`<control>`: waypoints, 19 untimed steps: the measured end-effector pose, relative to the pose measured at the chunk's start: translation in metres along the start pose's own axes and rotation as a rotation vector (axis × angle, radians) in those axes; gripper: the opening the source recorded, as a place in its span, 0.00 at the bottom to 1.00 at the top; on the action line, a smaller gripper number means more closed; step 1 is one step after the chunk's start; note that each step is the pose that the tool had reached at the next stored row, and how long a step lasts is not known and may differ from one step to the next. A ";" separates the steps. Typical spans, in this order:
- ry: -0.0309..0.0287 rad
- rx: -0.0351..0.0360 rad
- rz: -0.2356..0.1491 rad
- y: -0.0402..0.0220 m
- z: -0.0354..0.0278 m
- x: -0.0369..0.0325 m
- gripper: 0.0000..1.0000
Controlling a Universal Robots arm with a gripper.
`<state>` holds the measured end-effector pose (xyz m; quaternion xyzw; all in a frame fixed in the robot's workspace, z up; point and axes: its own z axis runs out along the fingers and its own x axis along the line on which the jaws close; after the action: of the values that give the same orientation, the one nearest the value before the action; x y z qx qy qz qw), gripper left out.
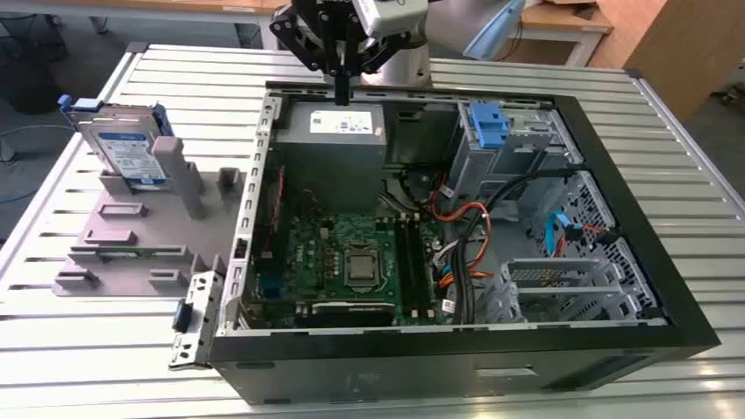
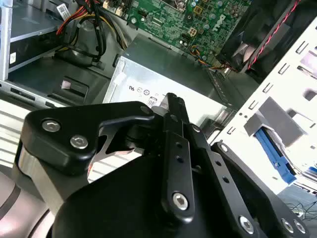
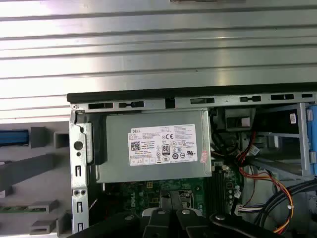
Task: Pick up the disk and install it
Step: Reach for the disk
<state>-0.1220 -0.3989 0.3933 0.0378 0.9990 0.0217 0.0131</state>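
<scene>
Exterior view: the claw (image 1: 341, 85) hangs empty, fingers together, over the power-supply box (image 1: 338, 131) in the open case (image 1: 466, 371) — the disk (image 1: 126, 150) stands propped on edge in a grey holder (image 1: 128, 236) on the worktop (image 1: 105, 367), well apart toward the exterior view's left.

Computer case (image 1: 466, 362) shell is matt black, inner frame bare dull metal. Power supply box (image 3: 153, 144) inside it: flat grey sheet metal, white paper sticker. Beside the case, the disk (image 1: 128, 148) is silver metal, glossy label, blue plastic frame; its stand (image 1: 152, 236) looks matt grey plastic. Table (image 1: 70, 349) under the case is ribbed satin metal.
</scene>
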 end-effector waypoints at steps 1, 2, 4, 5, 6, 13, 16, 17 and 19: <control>0.0000 0.0000 0.000 0.0000 0.0000 0.0000 0.11; 0.0000 0.0000 0.000 0.0000 0.0000 0.0000 0.11; 0.0000 0.0000 0.000 0.0000 0.0000 0.0000 0.11; 0.0000 -0.0001 0.000 0.0000 0.0000 0.0000 0.11; 0.0000 0.0000 0.000 0.0000 0.0000 0.0000 0.11; -0.0001 -0.0002 0.000 -0.0002 0.0000 0.0019 0.11; 0.0000 -0.0001 0.000 -0.0004 -0.0001 0.0048 0.11; 0.0000 0.0000 0.000 -0.0005 -0.0002 0.0059 0.11; 0.0000 0.0000 0.000 -0.0006 -0.0002 0.0082 0.11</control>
<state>-0.1302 -0.3989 0.3933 0.0378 0.9990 0.0217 0.0131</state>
